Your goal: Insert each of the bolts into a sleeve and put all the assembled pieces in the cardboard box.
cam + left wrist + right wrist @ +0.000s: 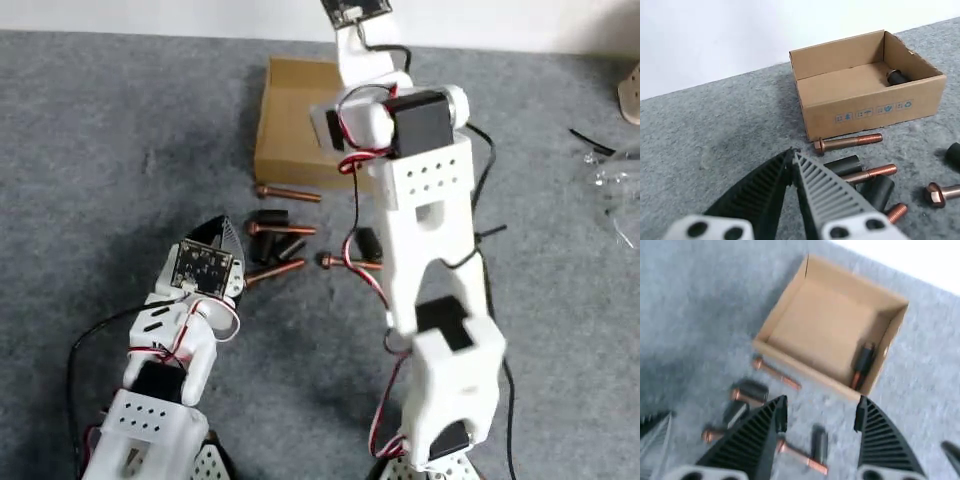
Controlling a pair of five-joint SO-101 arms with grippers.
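Currently left fingers pressed together beside bolts; right fingers spread above box.

Copper bolts, black sleeves, beside cardboard box

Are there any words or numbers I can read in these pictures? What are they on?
No words or numbers can be read anywhere.
Small blue signs in a row on the outer side wall of the cardboard box: too small to make out.

The right arm is hiding half the cardboard box from above; one bolt is running off the frame edge.
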